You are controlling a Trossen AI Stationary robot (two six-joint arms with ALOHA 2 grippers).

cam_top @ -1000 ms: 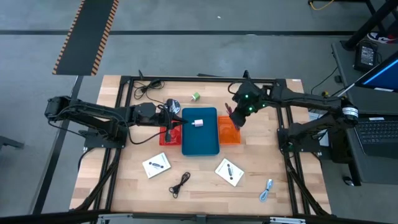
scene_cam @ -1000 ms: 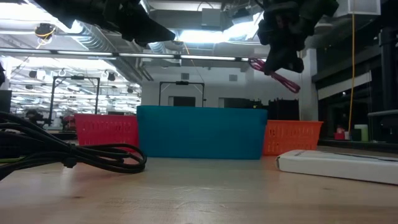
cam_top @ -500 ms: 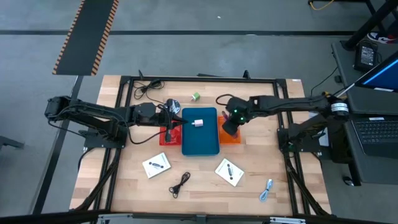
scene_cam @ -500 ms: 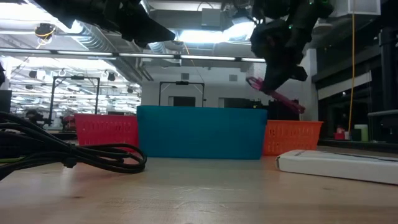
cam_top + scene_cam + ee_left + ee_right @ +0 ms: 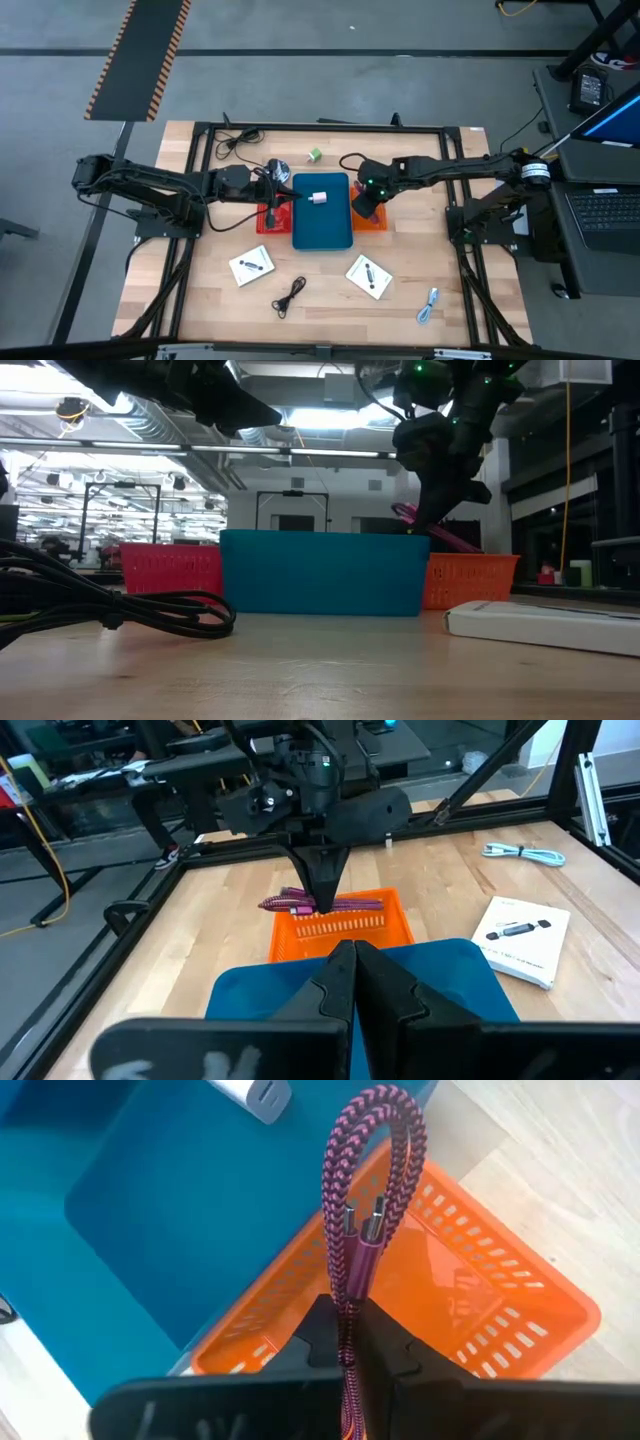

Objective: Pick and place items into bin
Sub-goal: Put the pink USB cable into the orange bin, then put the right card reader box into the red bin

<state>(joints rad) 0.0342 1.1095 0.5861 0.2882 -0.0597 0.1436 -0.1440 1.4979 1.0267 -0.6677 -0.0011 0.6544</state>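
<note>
The right gripper (image 5: 366,203) hangs over the orange bin (image 5: 372,221), and its fingers are clenched on a folded purple braided cable (image 5: 362,1200). The cable comes out forward between the two fingers as a long loop, with its two metal plugs lying beside each other in the middle of the loop. In the low view the free end of the cable (image 5: 432,534) is at about the height of the bin's rim, though from this angle I cannot say for sure if it is already inside.

To do this step well, I think the gripper should stay centred over the orange bin and not over the blue bin (image 5: 322,232) just beside it, because the loop reaches toward the wall that the two bins share. Going a little lower before the fingers let go would help, so the springy cable does not bounce over the rim.

The left gripper (image 5: 277,191) waits over the red bin (image 5: 269,222) on the other side of the blue one, with its fingers closed together and nothing between them. A pale block (image 5: 319,197) lies already in the blue bin. On the table, well apart from both grippers, lie two white cards (image 5: 252,266), a black cable (image 5: 290,296), a blue-white cable (image 5: 429,306) and a tiny green cube (image 5: 314,155).
</note>
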